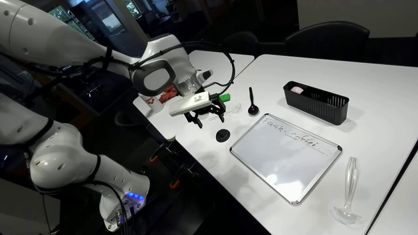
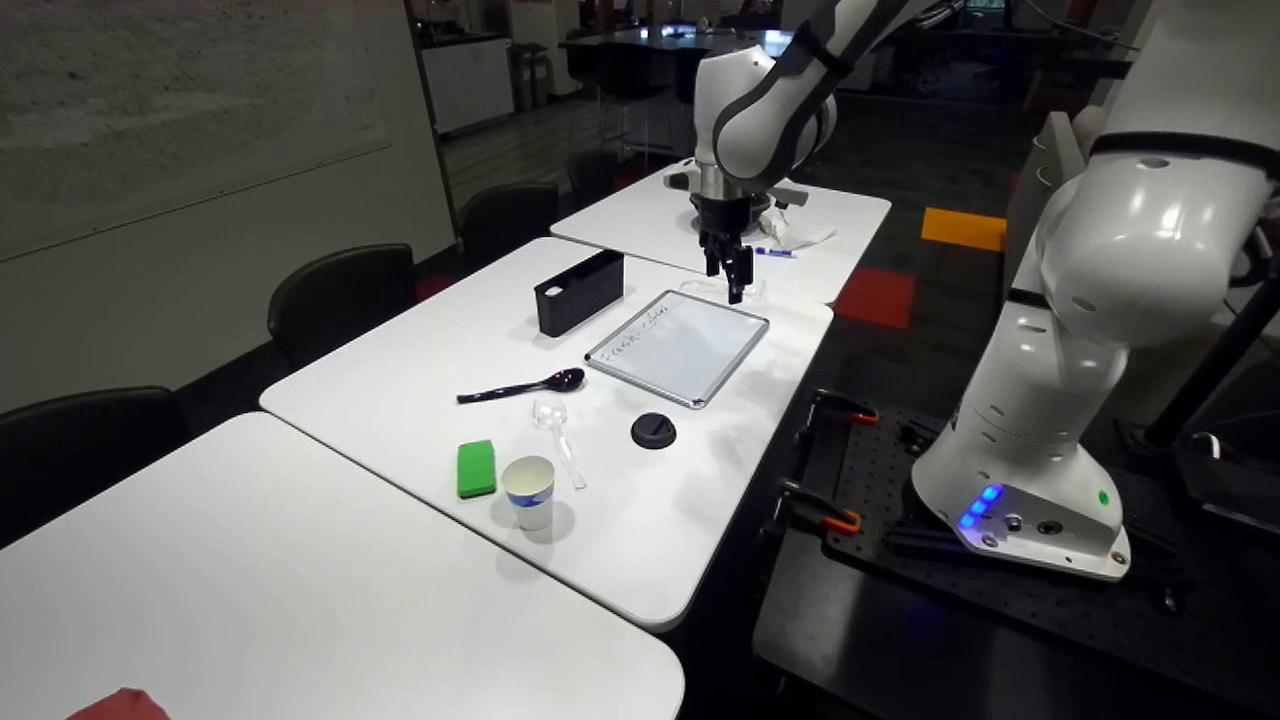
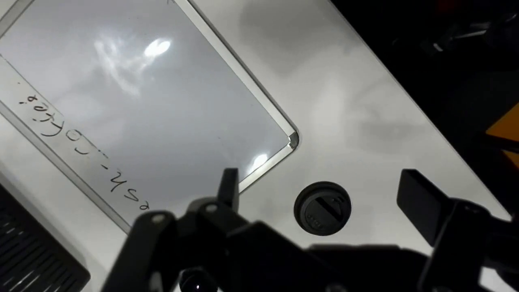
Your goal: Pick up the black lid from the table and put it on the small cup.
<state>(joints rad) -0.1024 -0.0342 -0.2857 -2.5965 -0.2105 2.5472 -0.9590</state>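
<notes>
Claw (image 1: 211, 123) hangs above the table (image 2: 640, 545), jaws spread apart. Black lid (image 2: 654, 431) lies flat near the whiteboard (image 2: 685, 345); small cup (image 2: 529, 492) stands upright near the green block (image 2: 476, 468).

Black lid (image 3: 322, 209) looks like matt plastic, raised lettering moulded in. Small cup (image 2: 529, 494) reads as paper, smooth. Table (image 3: 357, 109) smooth, faint sheen, soft reflections in wrist view. Framed board (image 1: 284, 159) glossy face, frame metal by the look. Tray (image 1: 313, 109) ribbed, plastic-looking. Black spoon (image 1: 253, 109) glossy, plastic-looking. Clear ladle (image 1: 350, 182) shiny, see-through; plastic or glass, can't tell. Gripper (image 1: 211, 123) mostly matt. Arm (image 1: 65, 37) smooth, semi-gloss shell. Green block (image 2: 476, 468) matt. Red cloth (image 1: 168, 94) creased
</notes>
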